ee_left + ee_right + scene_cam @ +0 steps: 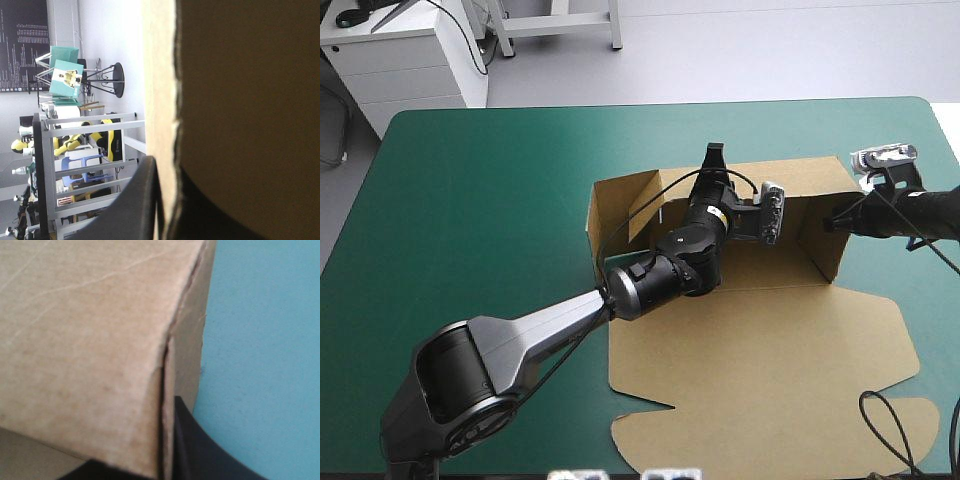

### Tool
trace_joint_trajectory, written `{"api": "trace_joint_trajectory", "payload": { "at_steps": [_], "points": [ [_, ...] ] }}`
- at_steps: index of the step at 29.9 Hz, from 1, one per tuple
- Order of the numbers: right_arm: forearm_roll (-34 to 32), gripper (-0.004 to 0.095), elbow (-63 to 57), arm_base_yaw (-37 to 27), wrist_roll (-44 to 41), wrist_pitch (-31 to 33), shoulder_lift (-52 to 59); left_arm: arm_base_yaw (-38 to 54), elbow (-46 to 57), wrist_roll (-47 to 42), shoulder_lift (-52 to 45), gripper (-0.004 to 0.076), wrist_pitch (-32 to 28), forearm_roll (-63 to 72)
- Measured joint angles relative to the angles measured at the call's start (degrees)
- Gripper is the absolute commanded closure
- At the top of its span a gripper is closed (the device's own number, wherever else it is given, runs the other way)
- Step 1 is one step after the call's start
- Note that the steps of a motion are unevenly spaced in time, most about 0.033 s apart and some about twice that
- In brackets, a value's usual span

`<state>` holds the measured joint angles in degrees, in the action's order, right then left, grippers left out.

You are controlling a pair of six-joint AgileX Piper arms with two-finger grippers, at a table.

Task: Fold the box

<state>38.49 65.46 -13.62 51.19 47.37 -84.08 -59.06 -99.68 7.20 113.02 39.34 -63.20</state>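
— High view first. Whereabouts of the box (770, 290)?
— On the teal-green cover (480, 200), right of the middle. Far part raised into a tray, with left wall (620, 205), far wall (805, 175) and right wall (820, 245) all up. Lid (760, 350) flat on the cover toward the near edge, with cut tabs at its near right.
— Left gripper (713, 158)?
— Stretched in over the tray, at the top edge of the far wall. By the left wrist view, closed on that wall: board edge sandwiched between one black finger (142, 200) on the lit side and the other on the shaded face.
— Right gripper (835, 220)?
— In from the table's right side, at the far end of the right wall. By the right wrist view, clamped on the box at a corner: sheet's edge pressed tight against a black finger, bare cover just beyond.
— Grippers touching each other?
— No; apart, left at the far wall's middle, right at the tray's right end.
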Motion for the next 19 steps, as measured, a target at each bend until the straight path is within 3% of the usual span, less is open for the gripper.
{"api": "trace_joint_trajectory", "payload": {
  "at_steps": [4, 7, 19],
  "points": [
    [0.36, 0.0916, 0.18, -0.05, -1.18, -0.26, -0.3, 0.0, 0.04, -0.31, 0.04, 0.0431, -1.61, 0.81],
    [0.37, 0.0916, 0.18, -0.05, -2.23, -0.41, -0.36, -0.06, 0.06, -0.55, 0.2, 0.0335, -2.85, 1.32],
    [-1.83, 0.0914, 0.49, -0.05, -6.77, -1.37, -0.36, -3.14, 0.06, -1.26, -0.41, 0.0332, -1.37, 1.6]
  ]
}}
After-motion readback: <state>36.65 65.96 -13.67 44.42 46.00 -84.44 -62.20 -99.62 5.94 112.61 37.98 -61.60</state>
